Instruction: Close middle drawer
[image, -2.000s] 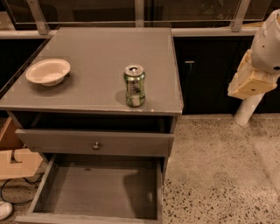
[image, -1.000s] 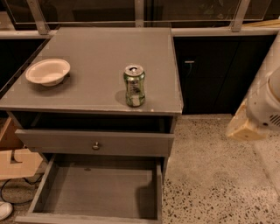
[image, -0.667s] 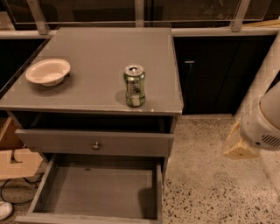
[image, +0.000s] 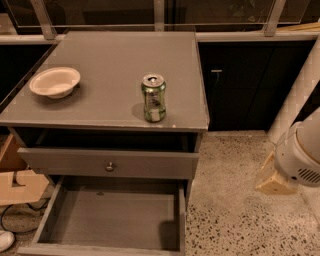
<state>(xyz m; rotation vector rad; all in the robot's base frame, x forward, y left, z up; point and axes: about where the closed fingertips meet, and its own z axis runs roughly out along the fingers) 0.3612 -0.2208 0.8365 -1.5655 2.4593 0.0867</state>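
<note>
The middle drawer (image: 115, 220) is pulled out. The gripper (image: 272, 181) is held well right of it, its grip not discernible. Above the drawer, a can (image: 153, 98) and bowl (image: 55, 81) are set.

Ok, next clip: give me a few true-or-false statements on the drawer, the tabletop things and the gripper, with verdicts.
1. The middle drawer is pulled far out. True.
2. The can lies on its side on the tabletop. False: it stands upright.
3. The gripper is touching the middle drawer. False: it hangs to the drawer's right, over the floor, apart from it.
4. A bowl sits near the tabletop's left edge as the camera sees it. True.
</note>
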